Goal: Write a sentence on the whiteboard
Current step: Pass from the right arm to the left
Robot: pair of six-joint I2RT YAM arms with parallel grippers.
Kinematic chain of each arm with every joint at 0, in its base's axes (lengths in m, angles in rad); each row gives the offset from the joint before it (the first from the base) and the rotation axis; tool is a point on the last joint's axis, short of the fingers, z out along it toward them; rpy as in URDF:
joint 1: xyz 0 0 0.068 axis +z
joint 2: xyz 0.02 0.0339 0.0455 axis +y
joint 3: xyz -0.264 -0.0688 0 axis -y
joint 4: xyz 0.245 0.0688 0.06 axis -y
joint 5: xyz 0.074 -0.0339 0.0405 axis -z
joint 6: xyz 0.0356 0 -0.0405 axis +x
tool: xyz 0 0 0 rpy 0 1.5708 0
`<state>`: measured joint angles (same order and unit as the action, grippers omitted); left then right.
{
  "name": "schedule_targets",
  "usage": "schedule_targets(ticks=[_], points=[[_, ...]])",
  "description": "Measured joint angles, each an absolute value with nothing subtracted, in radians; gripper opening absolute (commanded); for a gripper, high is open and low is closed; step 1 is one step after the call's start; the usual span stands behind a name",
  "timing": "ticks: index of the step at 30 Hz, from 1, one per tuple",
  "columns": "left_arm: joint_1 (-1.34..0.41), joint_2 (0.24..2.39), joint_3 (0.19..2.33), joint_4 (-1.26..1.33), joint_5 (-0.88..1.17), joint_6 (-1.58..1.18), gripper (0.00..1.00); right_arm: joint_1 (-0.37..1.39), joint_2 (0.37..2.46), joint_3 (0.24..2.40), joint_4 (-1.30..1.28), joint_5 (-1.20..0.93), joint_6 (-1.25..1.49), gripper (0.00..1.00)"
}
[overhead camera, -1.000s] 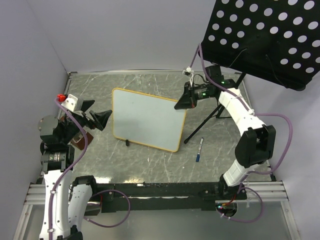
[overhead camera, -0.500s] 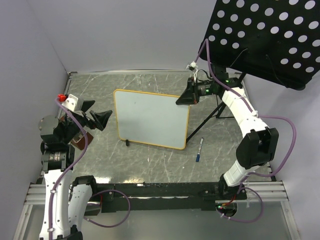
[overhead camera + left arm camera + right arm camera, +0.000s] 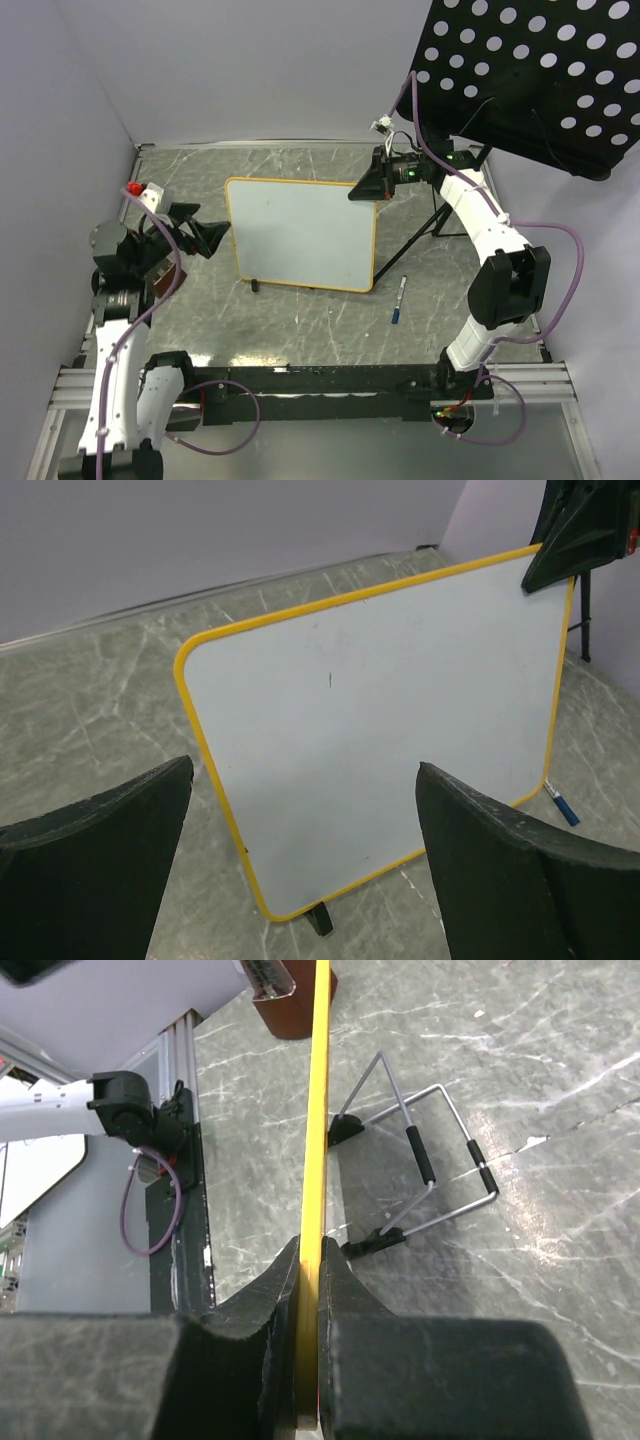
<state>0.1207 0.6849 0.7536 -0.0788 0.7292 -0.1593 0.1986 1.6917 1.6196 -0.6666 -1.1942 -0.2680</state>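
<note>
Fingers [image 3: 265, 1300] of the right tool [image 3: 362, 192] are closed tight on the whiteboard [image 3: 300, 235], pinching the thin yellow frame at its upper right corner. In the right wrist view the frame runs edge-on straight up from between them. The left tool [image 3: 205, 235] hangs just off the board's left edge, spread wide, touching nothing and facing the white surface. The whiteboard stands tilted near the middle of the table [image 3: 300, 330], and one black clip foot [image 3: 256, 286] shows under its lower left corner. Its face shows only a tiny dark speck in the left wrist view. Behind it a wire stand [image 3: 420, 1170] rests on the table. A marker [image 3: 399, 300] with a blue end lies flat just right of the board's lower right corner. The black perforated music stand [image 3: 530, 70] rises at the far right.
</note>
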Motion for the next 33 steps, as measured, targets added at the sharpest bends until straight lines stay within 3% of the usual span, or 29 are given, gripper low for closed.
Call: schedule_targets(ticks=[6, 13, 21, 27, 30, 31, 33], points=[[0.207, 0.946, 0.762, 0.082, 0.923, -0.207, 0.97, 0.200, 1.701, 1.617, -0.639, -1.213, -0.282, 0.00], [0.226, 1.271, 0.908, 0.078, 1.065, -0.155, 0.99, 0.206, 1.705, 1.615, -0.628, -1.227, -0.300, 0.00], [0.238, 1.422, 1.079, -0.025, 1.192, -0.006, 0.79, 0.206, 1.710, 1.615, -0.627, -1.242, -0.319, 0.00], [0.225, 1.541, 1.106, -0.148, 1.284, 0.118, 0.52, 0.206, 1.723, 1.615, -0.625, -1.251, -0.327, 0.00], [0.200, 1.602, 1.168, -0.273, 1.325, 0.215, 0.20, 0.206, 1.731, 1.615, -0.621, -1.251, -0.327, 0.00], [0.191, 1.631, 1.212, -0.349, 1.348, 0.284, 0.05, 0.206, 1.733, 1.615, -0.620, -1.253, -0.327, 0.00], [0.184, 1.671, 1.285, -0.481, 1.393, 0.386, 0.01, 0.206, 1.734, 1.615, -0.622, -1.250, -0.328, 0.00]])
